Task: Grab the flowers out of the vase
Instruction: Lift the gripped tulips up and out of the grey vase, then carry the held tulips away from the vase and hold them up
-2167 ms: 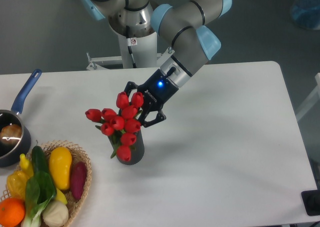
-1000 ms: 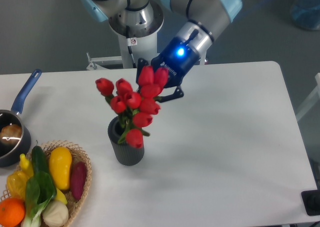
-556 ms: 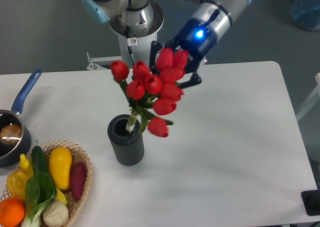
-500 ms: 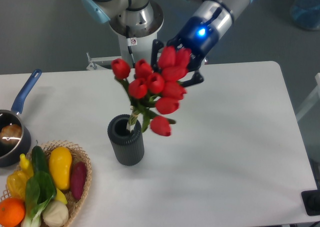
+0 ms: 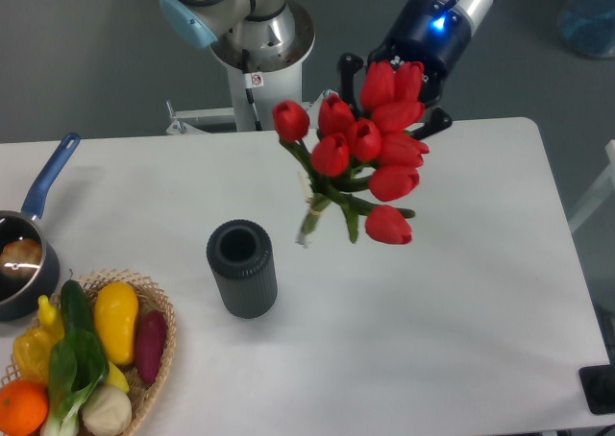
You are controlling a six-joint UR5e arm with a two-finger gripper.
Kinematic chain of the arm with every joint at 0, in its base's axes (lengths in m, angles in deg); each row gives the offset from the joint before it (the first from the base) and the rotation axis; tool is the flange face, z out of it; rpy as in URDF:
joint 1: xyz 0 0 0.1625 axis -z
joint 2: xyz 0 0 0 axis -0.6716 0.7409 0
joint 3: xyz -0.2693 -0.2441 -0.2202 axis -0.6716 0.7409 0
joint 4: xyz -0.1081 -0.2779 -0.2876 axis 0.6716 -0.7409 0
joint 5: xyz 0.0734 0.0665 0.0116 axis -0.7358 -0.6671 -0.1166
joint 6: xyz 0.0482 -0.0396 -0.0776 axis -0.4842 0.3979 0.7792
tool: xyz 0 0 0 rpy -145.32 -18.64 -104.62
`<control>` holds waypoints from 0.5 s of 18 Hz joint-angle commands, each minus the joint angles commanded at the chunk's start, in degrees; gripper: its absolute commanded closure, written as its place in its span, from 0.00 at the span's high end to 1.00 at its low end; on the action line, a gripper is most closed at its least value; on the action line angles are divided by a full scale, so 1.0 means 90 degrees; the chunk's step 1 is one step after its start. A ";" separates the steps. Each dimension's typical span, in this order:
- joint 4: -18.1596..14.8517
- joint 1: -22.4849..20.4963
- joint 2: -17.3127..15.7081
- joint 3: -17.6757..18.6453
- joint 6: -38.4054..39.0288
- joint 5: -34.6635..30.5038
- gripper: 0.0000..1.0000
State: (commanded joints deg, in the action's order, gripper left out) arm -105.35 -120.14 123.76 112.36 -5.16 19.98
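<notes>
The flowers [image 5: 370, 153], a bunch of red tulip buds on short green stems, hang in the air above the table, wholly out of the vase. Their stem ends dangle up and to the right of the vase mouth. My gripper [image 5: 392, 95] is shut on the flowers near the top of the bunch, its black fingers partly hidden behind the buds. The vase [image 5: 242, 268], a dark grey ribbed cylinder, stands upright on the white table with its round mouth empty, to the lower left of the bunch.
A wicker basket [image 5: 154, 359] of vegetables and an orange sits at the front left corner. A blue-handled saucepan [image 5: 24, 254] stands at the left edge. The robot base [image 5: 255, 61] rises behind the table.
The gripper has lifted the flowers up and to the right. The stems, still in the vase mouth half a second ago, now hang free of it. The vase has not moved.
</notes>
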 joint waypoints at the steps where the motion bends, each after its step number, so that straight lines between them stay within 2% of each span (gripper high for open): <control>1: -0.0010 0.0010 -0.0010 0.0029 -0.0040 -0.0235 0.04; 5: -0.0010 0.0059 -0.0020 0.0146 -0.0752 -0.1279 0.04; 9: -0.0049 0.0088 -0.0020 0.0234 -0.0841 -0.2530 0.00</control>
State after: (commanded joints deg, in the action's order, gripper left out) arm -105.79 -119.35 123.58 114.47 -12.73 -2.79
